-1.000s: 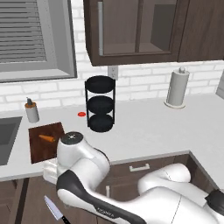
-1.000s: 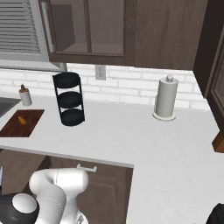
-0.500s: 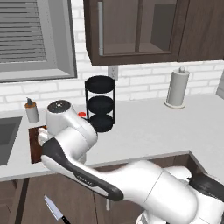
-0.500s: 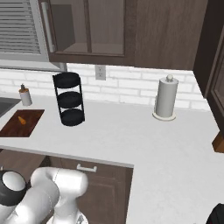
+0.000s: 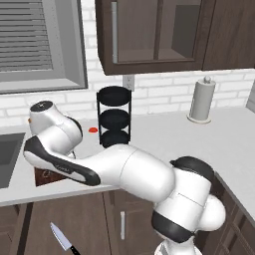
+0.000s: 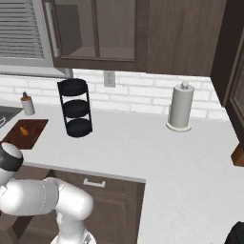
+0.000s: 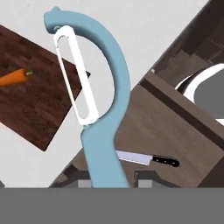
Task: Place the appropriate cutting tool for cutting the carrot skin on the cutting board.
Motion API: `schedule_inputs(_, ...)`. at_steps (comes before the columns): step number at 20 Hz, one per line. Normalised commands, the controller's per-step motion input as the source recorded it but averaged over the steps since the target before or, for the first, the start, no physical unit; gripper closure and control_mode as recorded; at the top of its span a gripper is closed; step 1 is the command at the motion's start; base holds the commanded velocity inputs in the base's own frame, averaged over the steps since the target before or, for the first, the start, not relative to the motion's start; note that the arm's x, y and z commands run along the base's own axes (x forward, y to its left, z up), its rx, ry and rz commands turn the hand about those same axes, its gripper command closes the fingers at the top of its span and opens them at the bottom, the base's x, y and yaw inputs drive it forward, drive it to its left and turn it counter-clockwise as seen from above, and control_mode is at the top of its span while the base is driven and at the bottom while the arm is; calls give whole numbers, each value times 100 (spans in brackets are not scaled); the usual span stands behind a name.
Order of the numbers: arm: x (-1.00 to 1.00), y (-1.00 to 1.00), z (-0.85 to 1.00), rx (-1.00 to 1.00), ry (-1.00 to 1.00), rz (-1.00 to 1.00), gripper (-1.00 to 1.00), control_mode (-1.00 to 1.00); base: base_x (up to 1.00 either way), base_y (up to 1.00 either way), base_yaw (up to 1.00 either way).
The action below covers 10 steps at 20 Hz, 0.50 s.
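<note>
Broadly spread across both base views: a pale grey worktop (image 6: 157, 157) under dark cabinets, backed by white brick. Over its left end, bent low in the left base view, the white arm (image 5: 119, 169), hiding most of the dark reddish-brown cutting board (image 5: 44, 177), just a corner showing beneath the elbow. Near the back wall, a black three-tier rack (image 6: 76, 107) standing upright, and well apart to the right an upright paper towel roll (image 6: 180, 106). Seen whole from the right base view: the cutting board (image 6: 26, 133) lying flat near the worktop's front edge, a small bottle (image 6: 27, 104) behind it, close to the sink. Down in an open drawer below the worktop, a black-handled knife (image 5: 63, 239), also visible in the hand view (image 7: 146, 159). Clamped in the pincer (image 7: 107, 177), fingers closed on the lower handle: the light blue peeler (image 7: 98, 105), held above the board's edge, looped head pointing away from the hand. Lying on the board, left of the peeler's head in the hand view, the small orange carrot (image 7: 14, 77). Smallest, a red spot (image 5: 92, 130) on the worktop just left of the rack.
</note>
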Motion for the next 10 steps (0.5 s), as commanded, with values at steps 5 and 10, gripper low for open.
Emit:
schedule_inputs(5, 74, 10, -28, 0, 15, -1, 100, -100, 0, 0, 0)
schedule_inputs(10, 59, 8, -62, 0, 10, 0, 100, -100, 0, 0, 0)
